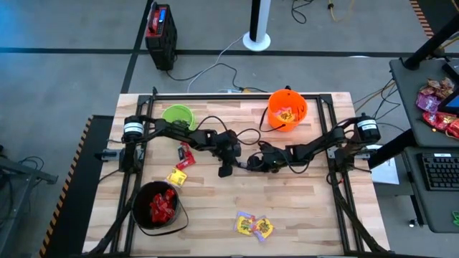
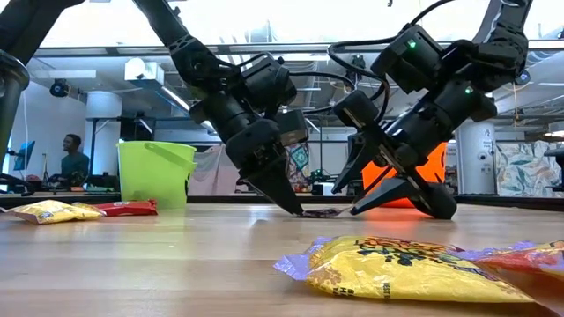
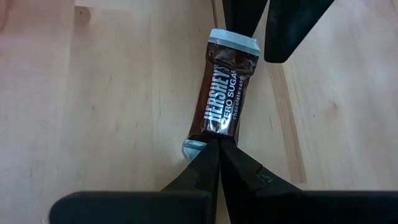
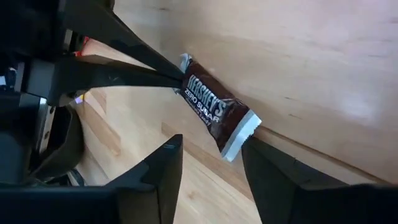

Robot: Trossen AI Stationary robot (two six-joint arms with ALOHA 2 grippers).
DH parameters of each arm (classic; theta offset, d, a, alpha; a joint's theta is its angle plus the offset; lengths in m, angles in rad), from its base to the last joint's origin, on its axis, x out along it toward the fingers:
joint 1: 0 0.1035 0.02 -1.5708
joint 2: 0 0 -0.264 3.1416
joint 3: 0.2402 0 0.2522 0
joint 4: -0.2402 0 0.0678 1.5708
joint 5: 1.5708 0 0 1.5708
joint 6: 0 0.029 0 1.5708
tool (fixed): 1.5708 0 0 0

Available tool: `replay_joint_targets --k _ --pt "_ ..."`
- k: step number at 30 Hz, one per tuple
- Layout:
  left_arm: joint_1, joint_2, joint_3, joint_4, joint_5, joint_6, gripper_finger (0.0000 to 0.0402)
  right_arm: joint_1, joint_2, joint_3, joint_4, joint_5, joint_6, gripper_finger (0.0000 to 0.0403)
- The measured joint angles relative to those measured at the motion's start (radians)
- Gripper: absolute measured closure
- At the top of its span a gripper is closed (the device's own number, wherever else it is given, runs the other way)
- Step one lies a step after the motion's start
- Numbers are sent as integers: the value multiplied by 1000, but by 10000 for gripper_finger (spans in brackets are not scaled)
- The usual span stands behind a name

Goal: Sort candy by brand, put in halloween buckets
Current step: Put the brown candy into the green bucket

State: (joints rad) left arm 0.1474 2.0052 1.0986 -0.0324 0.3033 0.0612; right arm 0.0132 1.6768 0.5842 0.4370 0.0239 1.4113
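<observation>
A brown Hershey's candy [image 3: 222, 87] in a wrapper with silver ends lies near the middle of the wooden table [image 1: 301, 215], between my two grippers. My left gripper [image 3: 217, 146] comes from the table's left and is shut on the candy's near end. My right gripper [image 4: 208, 165] comes from the right and is open, its fingers standing on either side of the candy's far crimped end [image 4: 239, 140]. The green bucket [image 1: 178, 115] and the orange bucket [image 1: 287, 110] stand at the far edge. The black bucket [image 1: 159, 206] stands near left and has red candy in it. My left gripper pinches the candy's crimped end [image 3: 194, 148], the one toward the table's left, between its two fingertips [image 2: 295, 209]. The fingers slant down from the left and lie along the candy. The candy lies flat on the table, stretched toward my right gripper.
Loose candy lies on the table: a red one [image 1: 187, 156] and a yellow one [image 1: 177, 177] left of my left gripper, and yellow ones [image 1: 254, 226] near the front edge. Black frame rails [image 1: 237, 94] run along the table's far and side edges.
</observation>
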Motion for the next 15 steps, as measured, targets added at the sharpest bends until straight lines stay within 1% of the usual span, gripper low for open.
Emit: replay_joint_targets --k 9,12,15 --pt "0 4 -2 23 6 -38 402 -5 42 11 89 25 -26 284" --pt "1 5 -3 31 14 -56 402 -4 59 24 73 24 -56 316" --pt "1 5 -3 30 15 -68 401 -5 65 43 15 40 -24 362"
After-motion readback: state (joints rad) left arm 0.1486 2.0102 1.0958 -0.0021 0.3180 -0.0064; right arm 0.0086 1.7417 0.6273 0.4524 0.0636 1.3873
